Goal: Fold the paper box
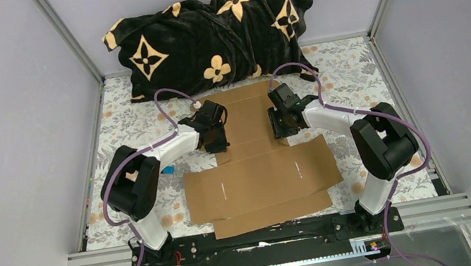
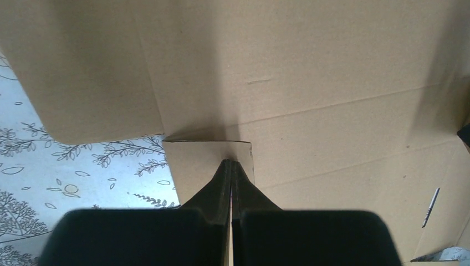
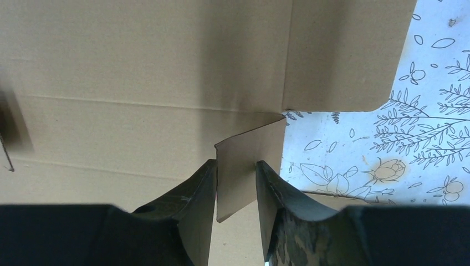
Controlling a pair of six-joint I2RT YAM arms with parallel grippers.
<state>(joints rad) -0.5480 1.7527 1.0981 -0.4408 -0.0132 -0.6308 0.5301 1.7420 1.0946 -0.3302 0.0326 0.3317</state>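
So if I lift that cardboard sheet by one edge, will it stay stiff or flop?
Probably stiff within each panel but hinging at the creases: the cardboard sheet lies flat, yet its small tab stands bent up between the open fingers of the right pincer. Likely light, being one thin layer. Pushed, it may slide on the floral tablecloth.

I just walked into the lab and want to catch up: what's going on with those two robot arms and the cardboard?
Two arms are folding a die-cut cardboard sheet on a floral tablecloth. The left gripper is shut, tips at a small side tab. The right gripper is open, straddling the opposite tab, which stands lifted. The rest of the sheet lies flat, unfolded.
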